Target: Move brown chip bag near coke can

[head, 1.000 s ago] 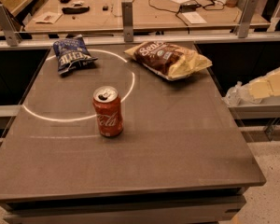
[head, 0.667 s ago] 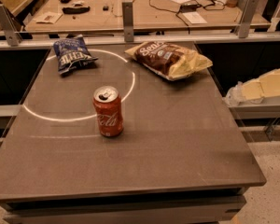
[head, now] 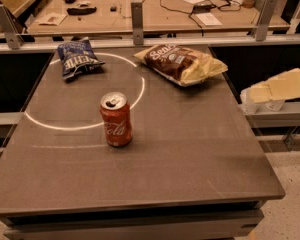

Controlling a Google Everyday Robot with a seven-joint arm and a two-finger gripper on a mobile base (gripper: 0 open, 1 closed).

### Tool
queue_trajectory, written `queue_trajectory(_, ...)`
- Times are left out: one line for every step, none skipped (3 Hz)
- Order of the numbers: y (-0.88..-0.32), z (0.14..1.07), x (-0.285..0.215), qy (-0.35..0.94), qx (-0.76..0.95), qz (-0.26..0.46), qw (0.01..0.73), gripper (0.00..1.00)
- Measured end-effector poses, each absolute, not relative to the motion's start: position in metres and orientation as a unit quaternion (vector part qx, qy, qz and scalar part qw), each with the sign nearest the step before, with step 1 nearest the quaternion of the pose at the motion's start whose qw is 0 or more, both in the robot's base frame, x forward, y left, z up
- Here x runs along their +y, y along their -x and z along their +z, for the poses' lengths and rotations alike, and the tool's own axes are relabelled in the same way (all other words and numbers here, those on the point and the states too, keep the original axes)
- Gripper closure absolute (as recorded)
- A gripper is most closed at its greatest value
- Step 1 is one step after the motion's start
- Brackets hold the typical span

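Note:
The brown chip bag (head: 181, 63) lies flat at the back right of the dark table (head: 190, 154), its pale yellow edge toward the right. The coke can (head: 116, 119) stands upright near the table's middle left, just in front of a white circle line, well apart from the bag. My gripper (head: 272, 90) shows as a pale blocky shape at the right edge of the view, off the table's right side and clear of both things. It holds nothing that I can see.
A dark blue chip bag (head: 76, 58) lies at the back left. A white circle (head: 140, 86) is marked on the table. Behind a metal rail (head: 137, 19) is a wooden bench with cables and papers. Floor shows at the lower right.

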State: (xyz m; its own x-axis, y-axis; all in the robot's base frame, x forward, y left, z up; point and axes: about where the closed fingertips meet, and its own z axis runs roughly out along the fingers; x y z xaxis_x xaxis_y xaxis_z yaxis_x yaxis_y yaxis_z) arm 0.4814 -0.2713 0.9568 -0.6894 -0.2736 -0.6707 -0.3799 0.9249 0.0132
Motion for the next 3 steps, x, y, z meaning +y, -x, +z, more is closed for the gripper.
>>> queue_trajectory(-0.505,0.944,-0.26,0.166,0.908,0.084,0.376,0.0)
queue_trajectory(-0.538,0.936,-0.254,0.166,0.896,0.081,0.403,0.0)
queue_trajectory(-0.567,0.932,-0.247,0.179,0.881,0.09,0.429,0.0)
